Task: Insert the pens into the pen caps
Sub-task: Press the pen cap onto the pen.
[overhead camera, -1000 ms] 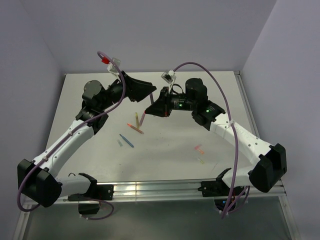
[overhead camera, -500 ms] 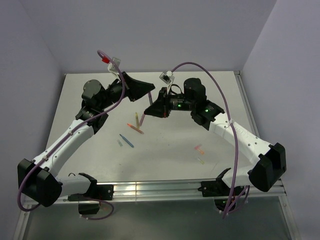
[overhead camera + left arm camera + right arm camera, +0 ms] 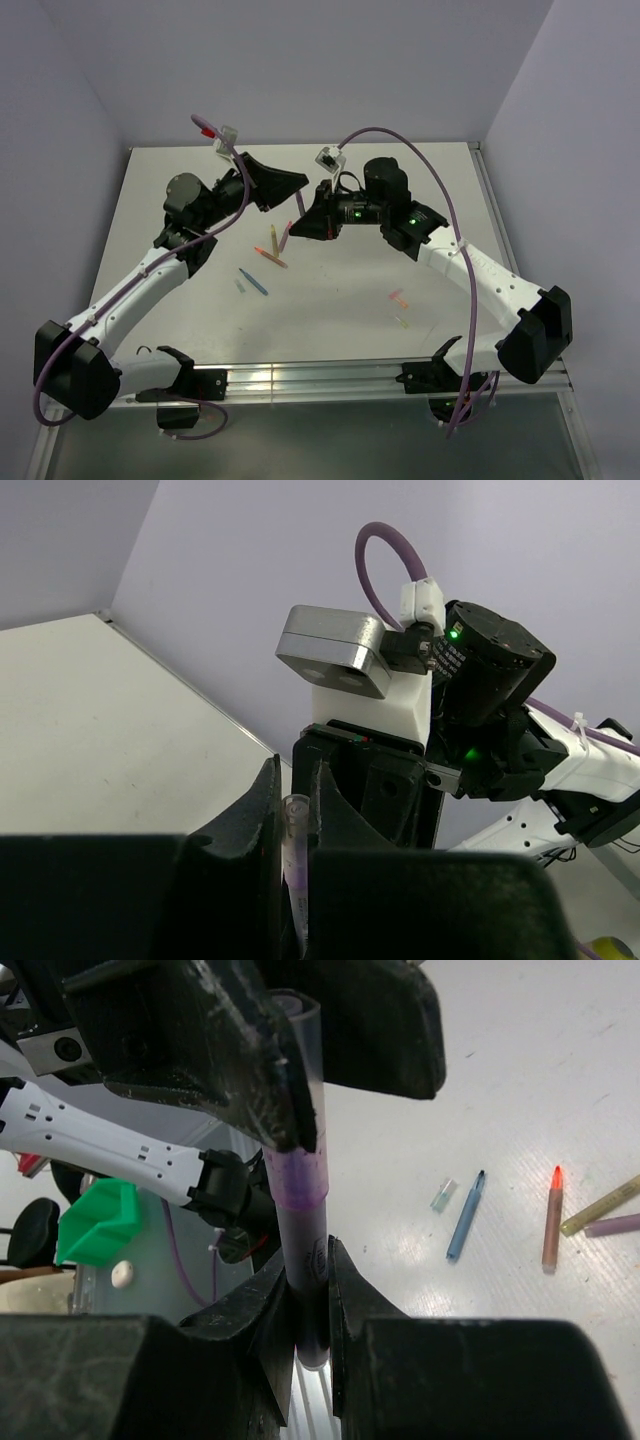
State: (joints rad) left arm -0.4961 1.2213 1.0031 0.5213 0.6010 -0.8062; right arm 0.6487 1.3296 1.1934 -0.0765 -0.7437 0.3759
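Note:
A grey-purple pen [image 3: 306, 1240] is held in the air between my two grippers over the far middle of the table. My right gripper [image 3: 308, 1260] is shut on its barrel. A translucent purple-tinted pen cap [image 3: 300, 1175] sits over the pen's upper end, and my left gripper [image 3: 293, 782] is shut on that cap [image 3: 293, 850]. From above, the left gripper [image 3: 302, 183] and right gripper [image 3: 296, 226] meet tip to tip, with the pen [image 3: 301, 205] showing between them. More pens lie below: blue [image 3: 252, 282], orange [image 3: 270, 256] and yellow-green [image 3: 274, 238].
A pale blue cap [image 3: 239, 286] lies beside the blue pen. A pink cap [image 3: 398, 298] and a yellow cap [image 3: 401, 321] lie on the table [image 3: 420, 190] at the near right. A metal rail [image 3: 300, 378] runs along the near edge, with walls on three sides.
My left gripper has shut on the capped end of the pen that the right gripper holds. Both grippers have stayed almost in place.

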